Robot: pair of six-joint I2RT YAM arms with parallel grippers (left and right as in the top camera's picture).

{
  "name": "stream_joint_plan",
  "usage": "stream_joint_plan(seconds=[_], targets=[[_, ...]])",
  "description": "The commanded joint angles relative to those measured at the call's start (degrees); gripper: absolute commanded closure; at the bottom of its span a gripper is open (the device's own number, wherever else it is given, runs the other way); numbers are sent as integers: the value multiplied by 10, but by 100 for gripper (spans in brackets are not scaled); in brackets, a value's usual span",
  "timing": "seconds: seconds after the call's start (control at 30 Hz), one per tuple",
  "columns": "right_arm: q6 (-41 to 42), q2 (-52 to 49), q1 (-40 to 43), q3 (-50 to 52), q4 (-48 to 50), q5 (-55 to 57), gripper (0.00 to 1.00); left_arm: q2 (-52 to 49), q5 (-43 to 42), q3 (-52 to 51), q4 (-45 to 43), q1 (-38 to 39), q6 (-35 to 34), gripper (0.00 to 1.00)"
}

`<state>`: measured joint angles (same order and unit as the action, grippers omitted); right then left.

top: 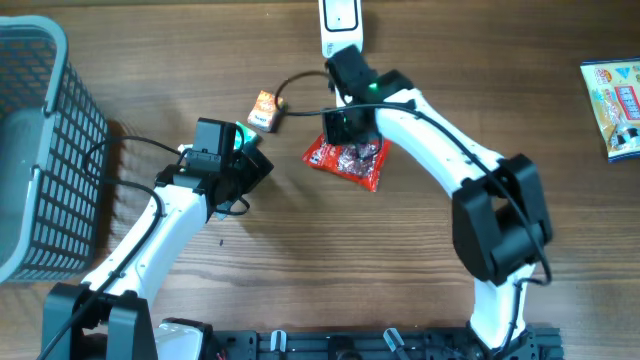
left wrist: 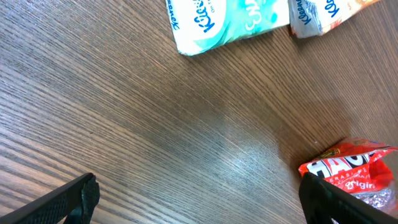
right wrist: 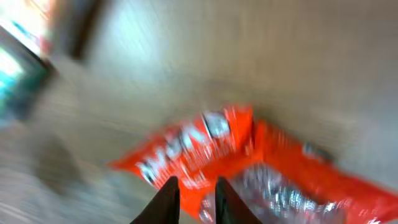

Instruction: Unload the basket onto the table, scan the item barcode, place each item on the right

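Observation:
A red snack bag with a clear window lies mid-table. My right gripper is directly over it. In the blurred right wrist view the two fingers stand close together, and the red bag lies below them, not yet held. My left gripper hovers to the bag's left, wide open. In the left wrist view my left gripper has only bare wood between its fingers, and the red bag shows past the right finger.
A grey mesh basket stands at the left edge. A small orange packet lies near the left gripper, and a white device at the far edge. A colourful package is far right. Two Kleenex packs lie ahead of the left gripper.

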<state>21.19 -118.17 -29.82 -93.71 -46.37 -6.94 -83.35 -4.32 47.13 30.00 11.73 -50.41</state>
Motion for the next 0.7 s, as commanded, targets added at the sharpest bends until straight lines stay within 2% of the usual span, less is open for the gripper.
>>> stream_joint_plan(seconds=[0.0,0.1,0.2,0.3,0.4,0.47,0.53,0.67], targets=[[9,-1,-2,7,23,14,80,3,5,-2,0,0,5,0],[20,-45,-2,12,19,-12,83,3,5,-2,1,0,5,0],[30,-81,-2,12,30,3,91,3,5,-2,1,0,5,0],[27,-78,-2,11,68,20,89,3,5,-2,1,0,5,0],[-34,-87,-4,12,147,20,77,3,5,-2,1,0,5,0],[-47,-90,-4,12,158,24,69,3,5,-2,1,0,5,0],[-35,-69,-3,4,134,27,67,3,5,-2,0,0,5,0],[-32,31,6,-6,80,42,51,3,5,-2,0,0,5,0]])
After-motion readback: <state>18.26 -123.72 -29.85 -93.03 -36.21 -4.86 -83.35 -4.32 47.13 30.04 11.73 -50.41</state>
